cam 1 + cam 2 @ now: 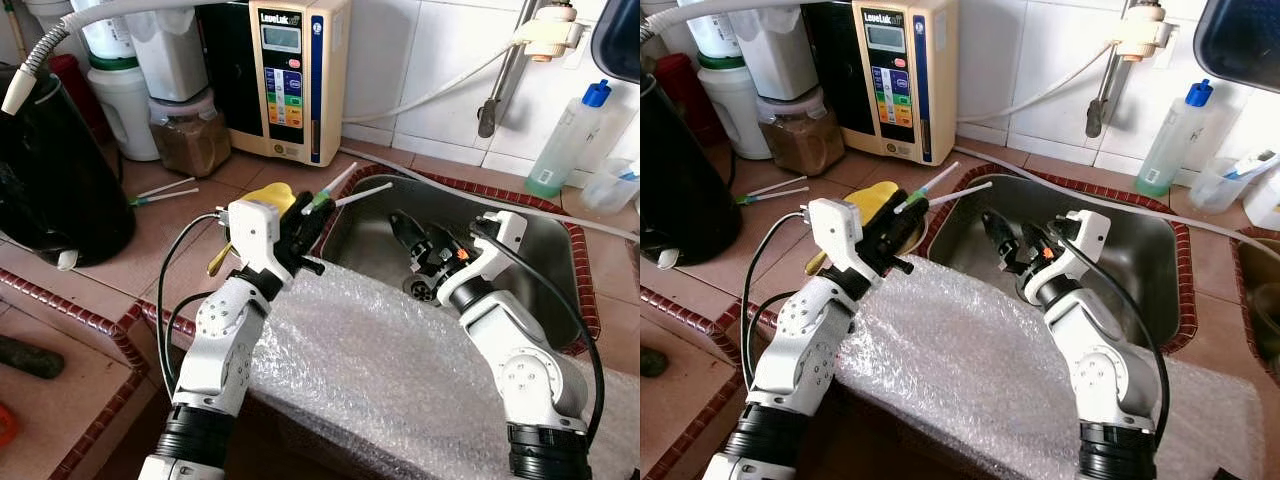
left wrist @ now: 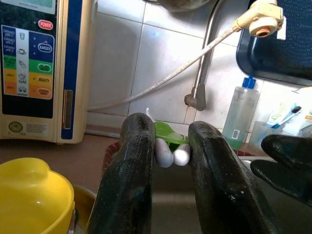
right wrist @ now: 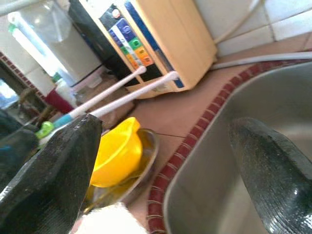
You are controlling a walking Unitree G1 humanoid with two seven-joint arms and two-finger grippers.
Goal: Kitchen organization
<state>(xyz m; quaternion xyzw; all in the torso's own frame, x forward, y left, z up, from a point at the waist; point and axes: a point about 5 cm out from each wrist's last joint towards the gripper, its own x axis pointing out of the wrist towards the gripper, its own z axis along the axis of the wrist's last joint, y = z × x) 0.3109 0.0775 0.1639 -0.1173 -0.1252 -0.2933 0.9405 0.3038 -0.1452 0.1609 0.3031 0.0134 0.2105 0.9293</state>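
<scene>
Bubble wrap sheet point(image 1: 400, 380) drapes the front edge of the tiled tabletop point(image 1: 180, 230), both silver arms reaching over it. Left gripper point(image 1: 312, 222), beside the yellow plastic bowl point(image 1: 275, 197), has its fingers clamped on two white-handled toothbrushes point(image 1: 345, 192) angled over the stainless steel sink point(image 1: 545, 260). Right gripper point(image 1: 415, 240) hovers above the sink, fingers spread apart.

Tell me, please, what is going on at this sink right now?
The left gripper is shut on two white-handled utensils held over the sink's left rim, beside a yellow bowl. The right gripper hangs open and empty above the basin. Bubble wrap drapes the counter's front edge.
</scene>
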